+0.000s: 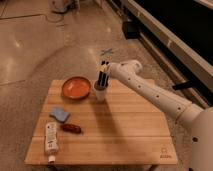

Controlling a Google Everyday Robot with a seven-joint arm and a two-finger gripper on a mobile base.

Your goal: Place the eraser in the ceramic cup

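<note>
The white ceramic cup (100, 94) stands on the wooden table (130, 135) near its far edge, just right of the orange bowl. The black eraser (102, 79) stands upright with its lower end inside the cup and its upper part sticking out above the rim. My gripper (103, 67) is directly above the cup at the end of the white arm that reaches in from the right. It is opening around the eraser's upper part.
An orange bowl (76, 87) sits left of the cup. A blue sponge pad (60, 114), a reddish-brown bar (71, 128) and a white tube (51, 137) lie at the front left. A blue cross (106, 51) marks the floor behind.
</note>
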